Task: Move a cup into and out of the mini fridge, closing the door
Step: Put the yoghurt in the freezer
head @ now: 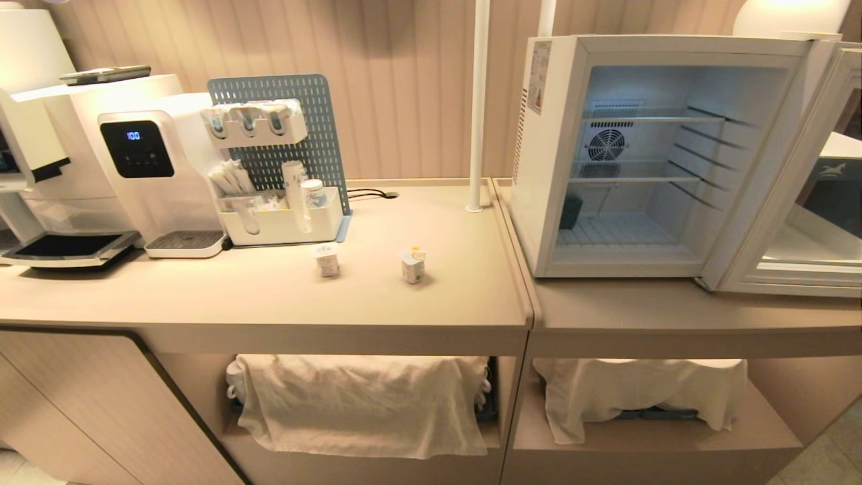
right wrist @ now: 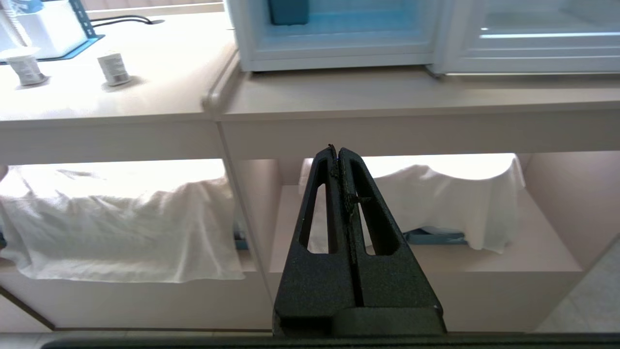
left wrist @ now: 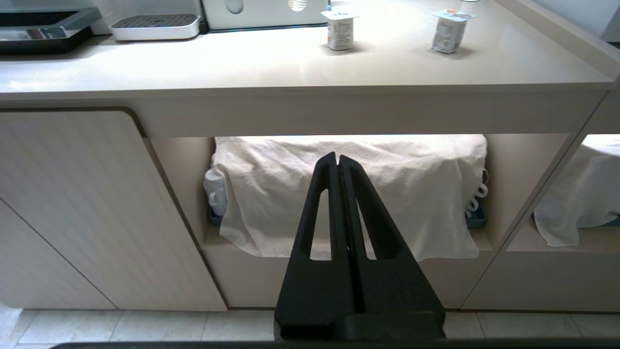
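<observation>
Two small sealed cups stand on the beige counter: one (head: 327, 260) (left wrist: 340, 31) (right wrist: 23, 68) to the left, the other (head: 413, 265) (left wrist: 450, 31) (right wrist: 114, 68) nearer the fridge. The white mini fridge (head: 539, 168) (right wrist: 339, 53) sits on the right counter, its wire shelves bare. Its door (head: 774, 168) (right wrist: 533, 48) is swung wide open to the right. Neither arm shows in the head view. My left gripper (left wrist: 337, 157) hangs shut and empty below counter height, facing the left shelf. My right gripper (right wrist: 337, 150), also shut and empty, faces the right shelf.
White coffee machines (head: 155, 168) and a blue pegboard organiser with paper cups (head: 283, 168) fill the counter's left. A white pole (head: 479, 101) rises beside the fridge. A dark teal block (head: 571, 210) sits low inside the fridge. Cloth-covered trays (head: 363, 404) fill the shelves below.
</observation>
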